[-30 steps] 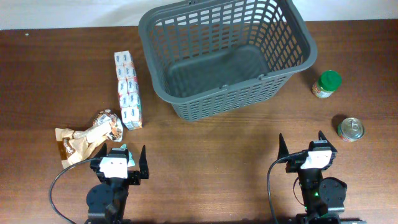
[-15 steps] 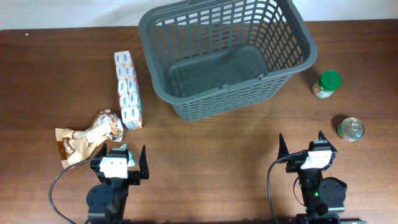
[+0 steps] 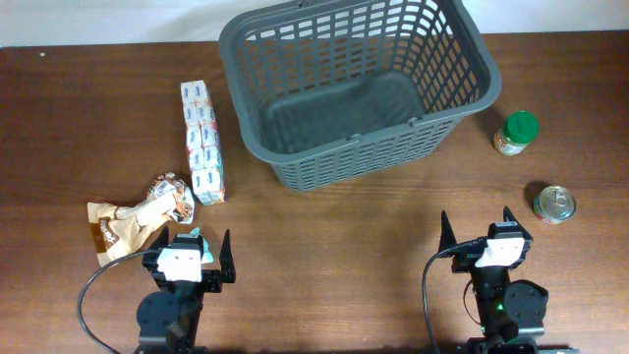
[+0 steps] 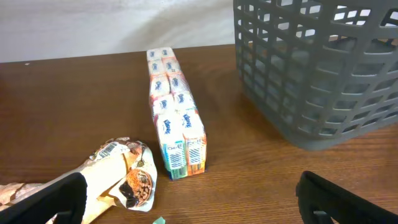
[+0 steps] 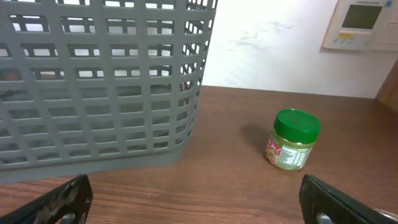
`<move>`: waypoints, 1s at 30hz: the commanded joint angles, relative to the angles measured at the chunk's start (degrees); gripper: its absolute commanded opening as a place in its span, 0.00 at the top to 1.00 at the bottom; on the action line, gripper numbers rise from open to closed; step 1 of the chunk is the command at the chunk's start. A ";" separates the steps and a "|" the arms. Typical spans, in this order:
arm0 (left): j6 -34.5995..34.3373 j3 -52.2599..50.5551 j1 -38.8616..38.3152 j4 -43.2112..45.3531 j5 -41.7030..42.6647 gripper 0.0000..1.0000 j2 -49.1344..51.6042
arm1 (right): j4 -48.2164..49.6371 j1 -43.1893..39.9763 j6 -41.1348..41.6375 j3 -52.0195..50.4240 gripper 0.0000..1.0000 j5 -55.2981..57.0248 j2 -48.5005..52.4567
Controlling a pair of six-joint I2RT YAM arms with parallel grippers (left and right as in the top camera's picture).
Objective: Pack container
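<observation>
The container (image 3: 472, 54), a large dark grey lattice basket, stands at the back middle of the table with nothing in it; its wall fills the top right of the left wrist view (image 4: 323, 74) and the left of the right wrist view (image 5: 99, 93). My left gripper (image 3: 194, 246) rests at the front left, open and holding nothing. My right gripper (image 3: 476, 224) rests at the front right, also open and holding nothing.
A row of small drink cartons (image 3: 201, 141) (image 4: 174, 118) lies left of the basket. A crumpled snack packet (image 3: 138, 214) (image 4: 121, 177) lies by the left gripper. A green-lidded jar (image 3: 516, 133) (image 5: 292, 140) and a tin can (image 3: 554, 205) stand right of the basket.
</observation>
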 commanded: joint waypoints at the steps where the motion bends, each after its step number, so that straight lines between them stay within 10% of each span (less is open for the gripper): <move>1: 0.07 -0.48 -0.17 0.13 -0.37 0.01 -0.55 | -0.22 0.63 -0.37 -0.26 0.01 -0.94 0.15; 10: 1.14 -0.50 -0.17 1.29 -2.25 0.01 -0.55 | -0.09 0.63 -0.37 -0.26 0.01 -0.96 0.15; 20: -0.17 0.63 -0.17 15.78 17.44 0.01 0.31 | 6.78 0.46 5.92 2.78 0.01 -16.35 0.17; 30: -0.15 9.03 -0.17 9.35 17.31 0.01 5.53 | -18.43 0.46 5.66 25.94 0.01 -18.60 10.82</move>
